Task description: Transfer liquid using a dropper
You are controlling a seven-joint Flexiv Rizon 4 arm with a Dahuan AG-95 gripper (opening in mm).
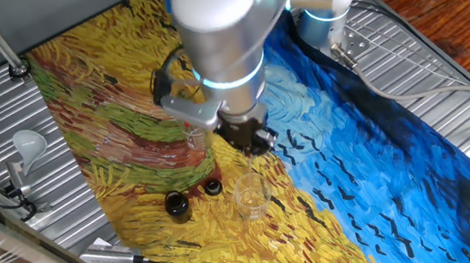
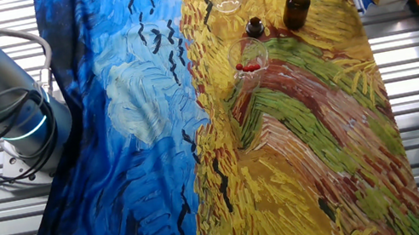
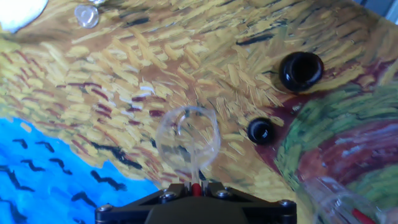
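Claw [image 3: 194, 194] seen at bottom edge of hand view, closed narrow on dropper [image 3: 195, 180]: red bit showing between fingers, thin clear tube running out ahead of claw. Tube tip sits over/in small clear beaker [image 3: 187, 138] directly ahead of claw on painted cloth [image 3: 124, 87] covering counter. Right of claw: small dark bottle [image 3: 260, 131], near beaker; farther right and ahead, larger dark bottle [image 3: 301, 70], open mouth up. Clear glass w/ red-bulb droppers [image 2: 249, 60] sits apart from the claw.

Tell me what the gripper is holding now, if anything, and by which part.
The gripper holds a dropper by its red bulb end; the clear tube points toward the clear glass below.
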